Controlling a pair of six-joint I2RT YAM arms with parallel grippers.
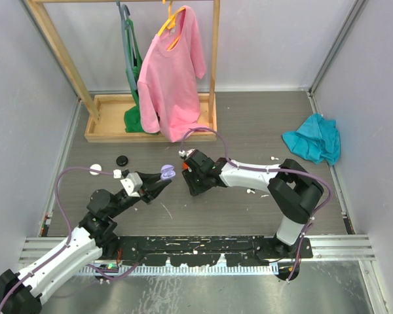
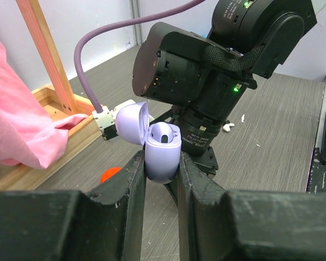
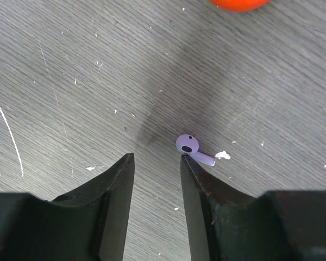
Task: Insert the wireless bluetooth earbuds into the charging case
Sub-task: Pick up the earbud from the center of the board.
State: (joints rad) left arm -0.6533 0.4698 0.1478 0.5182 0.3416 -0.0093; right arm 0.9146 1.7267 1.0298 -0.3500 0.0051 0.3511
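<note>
While the left gripper [image 2: 162, 163] is clenched on the lilac charging case [image 2: 163, 159], the right gripper [image 3: 156, 157] is released, with its fingers apart and nothing between them.

Case: held off the table [image 1: 249, 131] by its lower body, one finger on each side, roughly upright. The lid [image 2: 127, 124] is flipped open toward the wooden rack [image 1: 105, 127]. A pale piece [image 2: 164, 132] with a dark slot sits in the case's well. It looks like a bud but I can't confirm that.

Loose lilac earbud [image 3: 191, 147]: lying on the table in the right wrist view, head up-frame, stem pointing down-right. It's right at the tip of one finger, outside the gap. I can't tell whether it's touching or just beside. A white speck [image 3: 223, 155] lies at the stem's end.

The right arm's wrist sits directly behind the open case in the left wrist view, very close. From the top view the two grippers meet near mid-table, left of centre.

Other items:
- orange-red round thing [image 3: 236, 2] on the table just past the right gripper
- black round case [image 1: 122, 159] and white round case [image 1: 95, 169] to the left, near the left arm
- small white piece [image 1: 273, 158] by the right arm's elbow, too small to identify
- teal cloth [image 1: 311, 139] crumpled at far right
- pink shirt [image 1: 173, 78] hanging on the rack
</note>
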